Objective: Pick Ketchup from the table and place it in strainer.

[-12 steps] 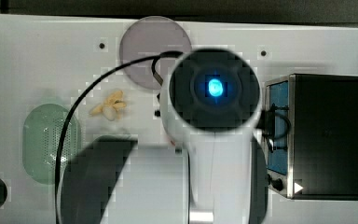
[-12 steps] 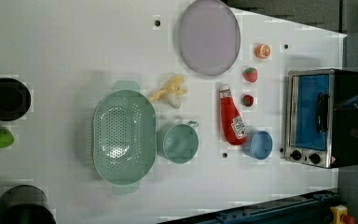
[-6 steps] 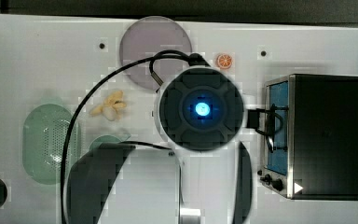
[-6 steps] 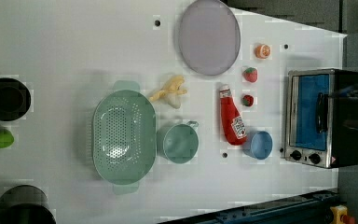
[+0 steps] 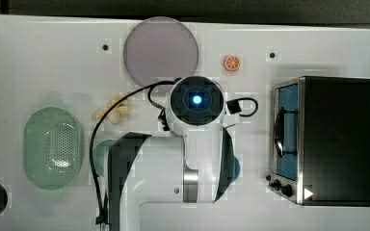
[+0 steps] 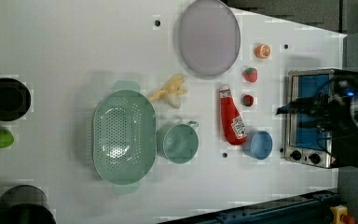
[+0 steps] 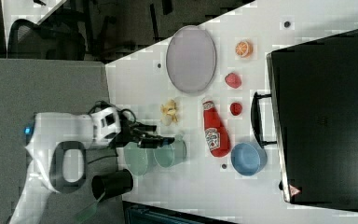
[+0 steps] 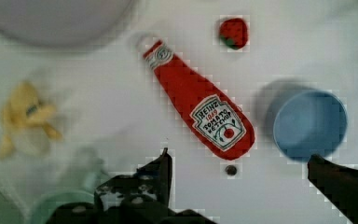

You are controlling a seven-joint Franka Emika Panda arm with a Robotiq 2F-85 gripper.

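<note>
The ketchup (image 6: 230, 122) lies flat on the white table between a green cup and a blue cup, its white cap toward the grey-lilac plate; I also see the red bottle (image 7: 214, 129) in the right view. In the wrist view the ketchup (image 8: 200, 109) lies ahead of my gripper (image 8: 242, 172), which is open with its dark fingers (image 8: 164, 164) wide apart and clear of the bottle. The gripper (image 7: 156, 140) hangs above the table. The mint-green strainer (image 6: 123, 135) sits empty at the left view's left; the same basket (image 5: 53, 148) is beside the arm in the top view.
A toaster oven (image 6: 317, 121) stands just past the blue cup (image 6: 260, 144). The green cup (image 6: 179, 142) stands just beside the strainer. Two strawberries (image 6: 249, 74), an orange slice (image 5: 231, 63), a yellow toy (image 6: 170, 91), the plate (image 5: 163, 48) and a lime (image 6: 0, 138) lie around.
The wrist has dropped lower. In the left view the arm has come in from the right edge. The ketchup has not moved.
</note>
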